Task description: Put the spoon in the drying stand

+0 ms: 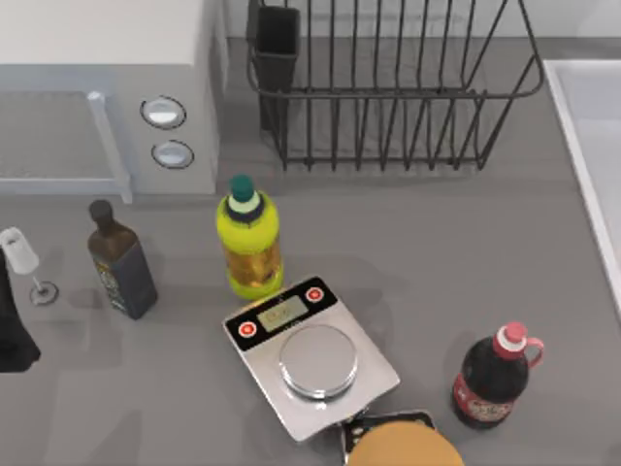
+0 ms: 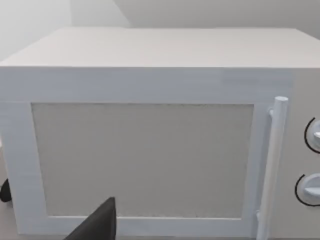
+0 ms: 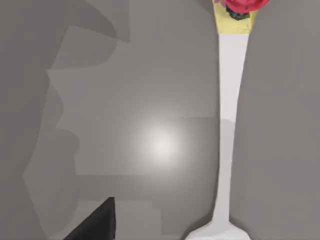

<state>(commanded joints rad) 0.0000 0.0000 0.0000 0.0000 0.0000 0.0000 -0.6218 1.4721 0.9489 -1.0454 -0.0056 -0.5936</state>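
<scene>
Drying stand: the black wire drying stand (image 1: pixel 393 92) stands at the upper middle of the top view, tines upright. Its black utensil cup (image 1: pixel 277 44) is at its upper-left corner.
Spoon: the white spoon (image 3: pixel 227 130) lies flat on the grey counter (image 3: pixel 125 100) in the right wrist view, right of centre. Its handle runs from the top edge down to the bottom edge, where it widens. Its upper end meets a red and yellow thing (image 3: pixel 239 10) at the top edge; I cannot tell what that is.
Right gripper: a dark part of the right gripper (image 3: pixel 95 225) shows at the lower left of the right wrist view, above the counter and apart from the spoon. I cannot tell whether its jaws are open or closed.
Left arm: the left arm (image 1: pixel 15 330) is parked at the left edge of the top view, beside a wine glass (image 1: pixel 24 262). The left gripper (image 2: pixel 95 225) faces the door of the microwave (image 2: pixel 145 150). I cannot tell the state of its jaws.
Microwave: white, upper left of the top view, just left of the drying stand.
Bottles: a dark bottle (image 1: pixel 121 262) stands at the left and a yellow-green bottle (image 1: pixel 249 238) at the centre. A dark bottle with a red cap (image 1: pixel 495 374) stands at the lower right.
Scale: a silver kitchen scale (image 1: pixel 310 354) sits below the yellow-green bottle, just beside it.
Bottom edge: a tan rounded thing (image 1: pixel 403 449) sits just below the scale; I cannot tell what it is.
</scene>
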